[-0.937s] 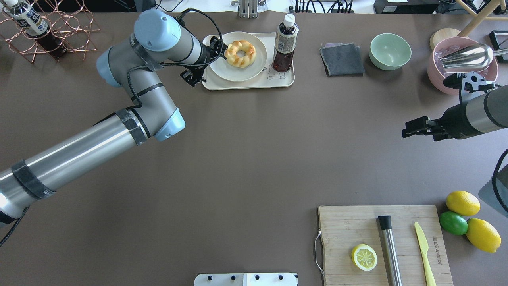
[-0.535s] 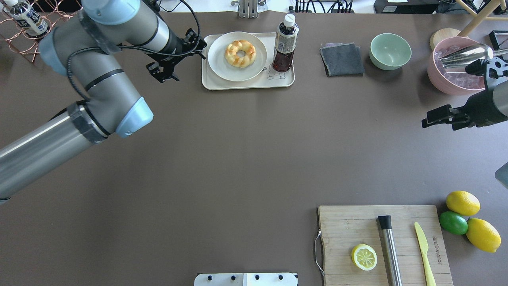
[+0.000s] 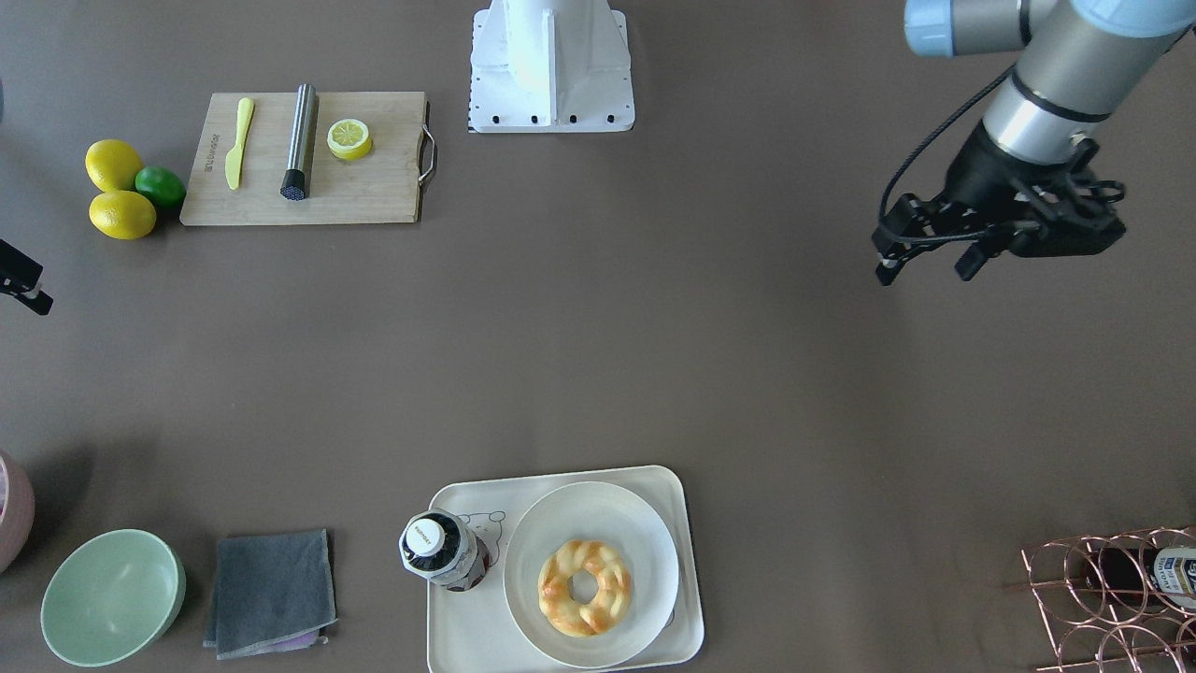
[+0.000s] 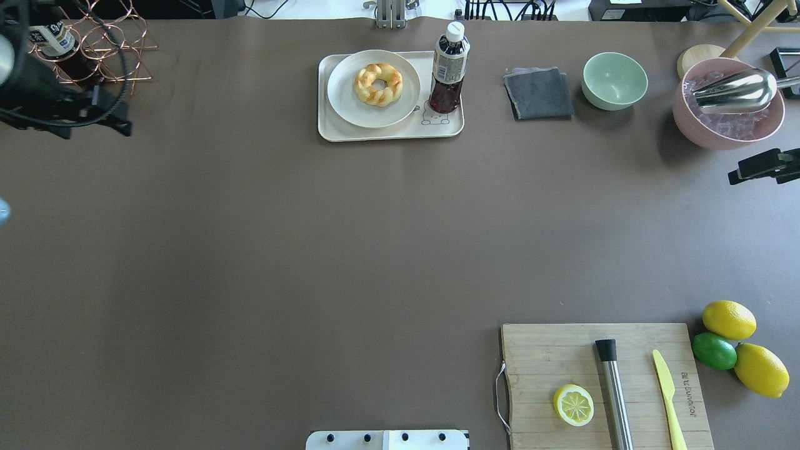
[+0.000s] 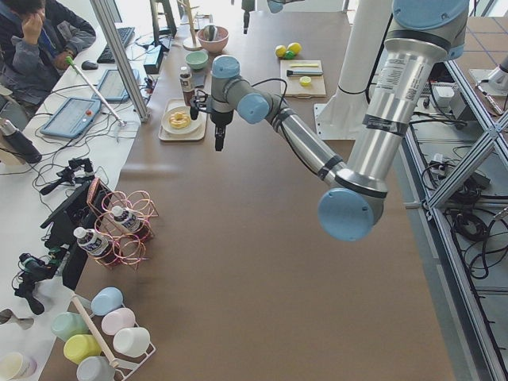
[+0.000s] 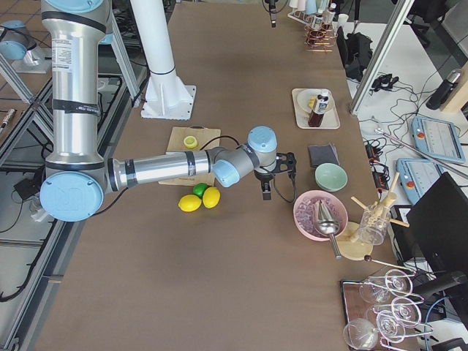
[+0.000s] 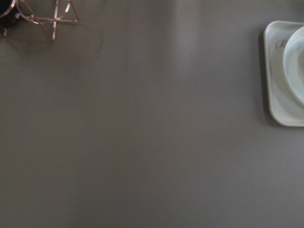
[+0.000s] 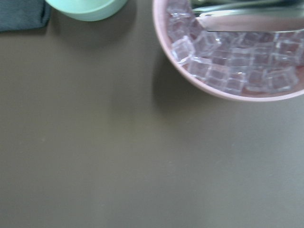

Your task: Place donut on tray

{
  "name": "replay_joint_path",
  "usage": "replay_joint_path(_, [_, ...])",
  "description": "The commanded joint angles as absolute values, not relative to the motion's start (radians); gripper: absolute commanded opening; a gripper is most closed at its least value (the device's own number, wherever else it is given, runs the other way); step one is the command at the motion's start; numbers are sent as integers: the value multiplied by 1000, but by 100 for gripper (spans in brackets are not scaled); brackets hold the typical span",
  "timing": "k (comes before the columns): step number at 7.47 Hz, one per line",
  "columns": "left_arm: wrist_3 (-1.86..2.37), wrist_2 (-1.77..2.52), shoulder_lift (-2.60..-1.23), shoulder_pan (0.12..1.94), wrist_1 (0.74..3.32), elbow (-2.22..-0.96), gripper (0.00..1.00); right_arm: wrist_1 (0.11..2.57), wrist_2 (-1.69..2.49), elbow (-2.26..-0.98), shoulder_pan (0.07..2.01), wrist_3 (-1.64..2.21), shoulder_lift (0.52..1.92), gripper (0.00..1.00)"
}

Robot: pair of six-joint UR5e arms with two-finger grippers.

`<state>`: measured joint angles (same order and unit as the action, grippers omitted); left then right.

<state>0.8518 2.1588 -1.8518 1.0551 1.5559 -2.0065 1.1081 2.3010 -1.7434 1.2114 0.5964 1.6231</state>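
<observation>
Your left gripper (image 3: 925,269) hangs empty, jaws apart, over the brown desk (image 3: 598,355); the right gripper (image 4: 740,174) is open too. The donut (image 3: 583,586) lies on a round plate (image 3: 645,533) on the tray (image 3: 458,617).

A pink bowl (image 4: 689,128) of ice (image 4: 725,125) with a scoop (image 4: 734,90) sits near the right claw (image 4: 736,178), the green bowl (image 4: 615,81) and grey cloth (image 4: 539,94) lie further to its left, and a wire rack (image 4: 106,50) stands out past the left claw (image 3: 923,269).

donut (image 4: 378,84): glossy glaze | tray (image 4: 387,133): smooth matt plastic | cutting board (image 4: 550,356): bare wood | scoop (image 4: 734,90): shiny metal | table (image 4: 312,250): matt
</observation>
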Motion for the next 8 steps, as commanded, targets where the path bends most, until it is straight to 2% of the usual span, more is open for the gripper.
replay_joint_path(1, [243, 2266, -1569, 1314, 1540, -2086, 97, 1111, 2365, -1619, 1371, 345, 1629, 100])
replay_joint_path(4, [-186, 2266, -1371, 1498, 1537, -2072, 97, 1317, 2352, -1614, 1530, 79, 1621, 100])
replay_joint_path(6, [-264, 2267, -1313, 1590, 1534, -2057, 97, 1367, 2300, -1626, 1546, 31, 1615, 100])
replay_joint_path(8, [-261, 2287, -1301, 1592, 1529, -2045, 98, 1370, 2293, -1652, 1545, 32, 1626, 100])
